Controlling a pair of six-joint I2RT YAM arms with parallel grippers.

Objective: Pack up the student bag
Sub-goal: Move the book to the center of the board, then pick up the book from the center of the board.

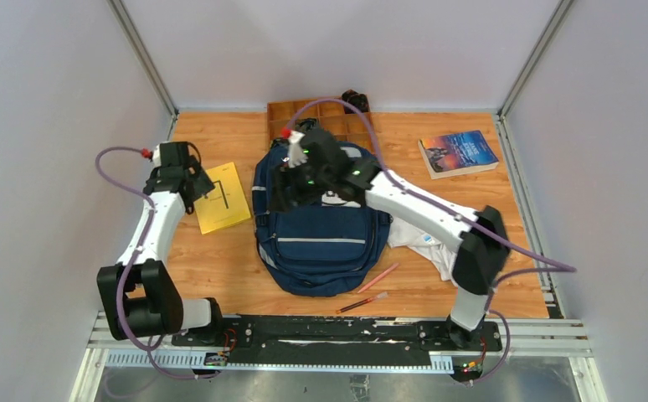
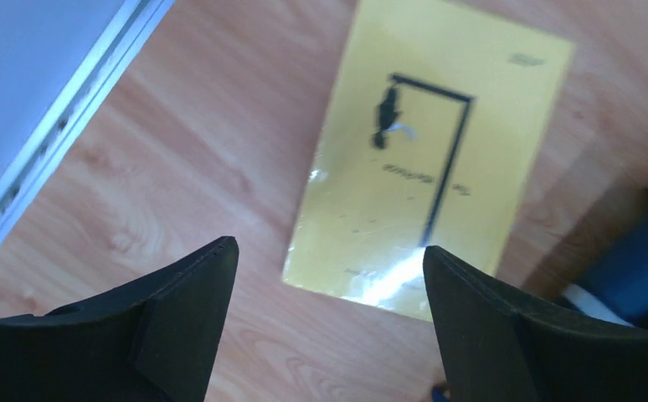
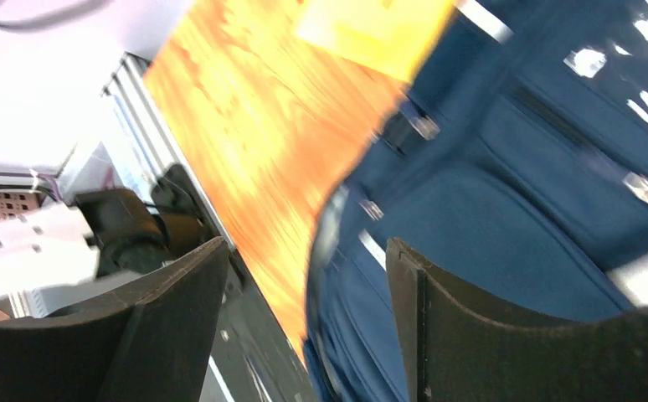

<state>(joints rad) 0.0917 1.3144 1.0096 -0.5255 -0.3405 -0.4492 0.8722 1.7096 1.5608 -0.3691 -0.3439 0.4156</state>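
Right gripper (image 3: 304, 251), jaws apart, over student bag (image 3: 505, 226)

My L arm (image 1: 149, 230) runs fwd up the left side, wrist bent down, L gripper (image 2: 329, 251) w/ fingers (image 2: 178, 318) spread wide, holding nothing. R arm (image 1: 421, 209) folds at the elbow above its base, forearm angling in twd centre; R gripper (image 3: 308, 251) tilted, fingers apart too, empty. R wrist cam blurry.
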